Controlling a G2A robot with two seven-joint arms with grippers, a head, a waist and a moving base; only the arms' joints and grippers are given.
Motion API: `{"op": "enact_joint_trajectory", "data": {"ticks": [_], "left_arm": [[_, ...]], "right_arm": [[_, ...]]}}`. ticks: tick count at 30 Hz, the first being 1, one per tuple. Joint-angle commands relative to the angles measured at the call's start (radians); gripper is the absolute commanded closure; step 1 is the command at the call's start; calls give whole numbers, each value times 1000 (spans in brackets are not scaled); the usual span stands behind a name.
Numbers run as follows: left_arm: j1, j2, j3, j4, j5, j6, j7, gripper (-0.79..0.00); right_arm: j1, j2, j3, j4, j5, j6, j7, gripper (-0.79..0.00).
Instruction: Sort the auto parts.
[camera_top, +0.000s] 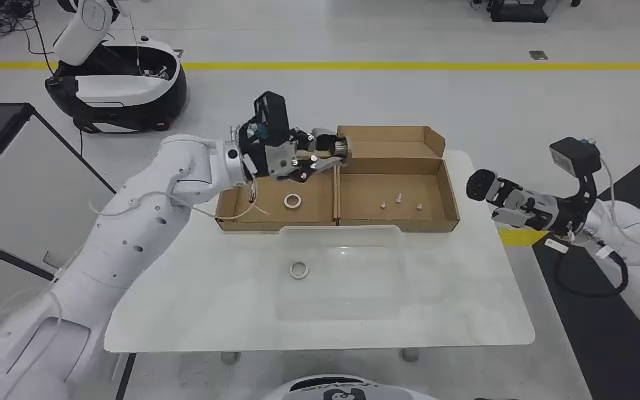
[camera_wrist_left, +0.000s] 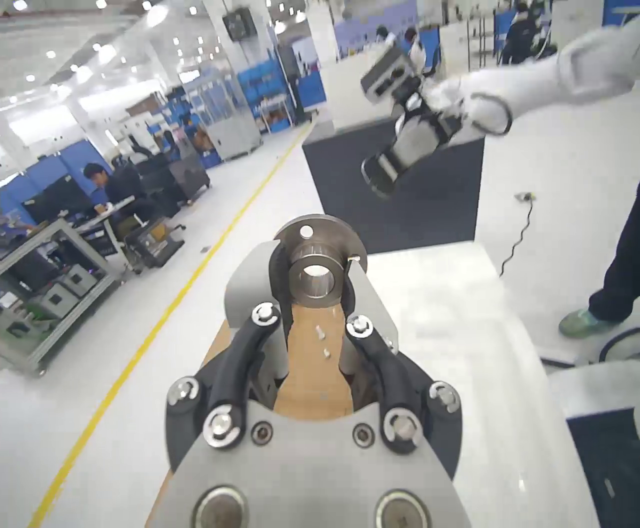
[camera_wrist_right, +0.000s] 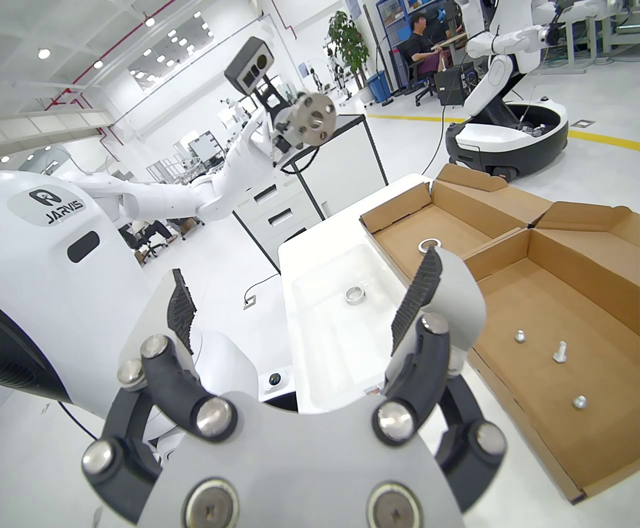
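The left gripper is clamped on a flanged metal part. In the top view it holds the part above the divider of the cardboard box at the far side of the table. The box's left compartment holds a ring and its right compartment three bolts. A second ring lies in the clear tray just in front. The right gripper hangs beside the box's right end. In the left wrist view the fingers pinch the part's hub, with the flange facing away. In the right wrist view the right gripper's fingers stand wide apart.
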Motion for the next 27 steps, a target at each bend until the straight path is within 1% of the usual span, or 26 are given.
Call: {"op": "enact_joint_trajectory", "data": {"ticks": [1, 4, 9, 12, 16, 18, 21, 27], "left_arm": [[-15, -4, 12, 38, 31, -25, -42, 0], [-37, -11, 34, 82, 82, -41, -106, 0], [-81, -31, 84, 148, 175, -22, -214, 0], [-103, -48, 114, 196, 203, -19, -225, 0], [-137, -71, 167, 260, 288, -36, -266, 0], [-158, -82, 208, 275, 365, -85, -295, 0], [-189, -102, 258, 313, 452, -126, -321, 0], [-245, -147, 334, 424, 580, -138, -317, 0]], "right_arm": [[0, 0, 0, 0, 0, 0, 0, -785], [0, 0, 0, 0, 0, 0, 0, -785], [0, 0, 0, 0, 0, 0, 0, -785], [0, 0, 0, 0, 0, 0, 0, -785], [0, 0, 0, 0, 0, 0, 0, -785], [0, 0, 0, 0, 0, 0, 0, -785], [0, 0, 0, 0, 0, 0, 0, -785], [0, 0, 0, 0, 0, 0, 0, -785]]}}
